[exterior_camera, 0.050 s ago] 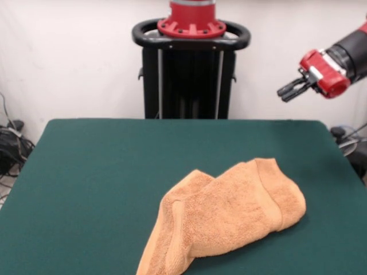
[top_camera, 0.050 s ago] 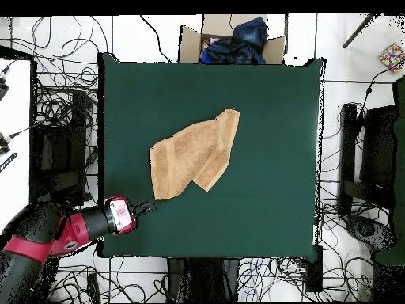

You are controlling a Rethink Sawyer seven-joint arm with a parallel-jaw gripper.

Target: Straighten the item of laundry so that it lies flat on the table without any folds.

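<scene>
I am holding my gripper up in the air, clear of the table, with nothing between its fingers. The black fingertips are sitting close together, but whether they are fully closed I cannot tell from either view. In the overhead view my gripper is hovering just beside the nearest corner of the towel, over the green top near the table's edge, with my red and black arm reaching in from off the table.

The towel is lying on the table, crumpled and folded over itself rather than spread out. From the front view one end of it is bunching into a rounded fold while the other end is trailing off toward the picture's lower edge. A woven band is showing along that trailing edge. From above, the towel is lying slantwise, roughly at the middle of the table, with bare green felt all around it.

Beyond the table from the towel, a cardboard box holding dark cloth is sitting on the floor among cables.
</scene>
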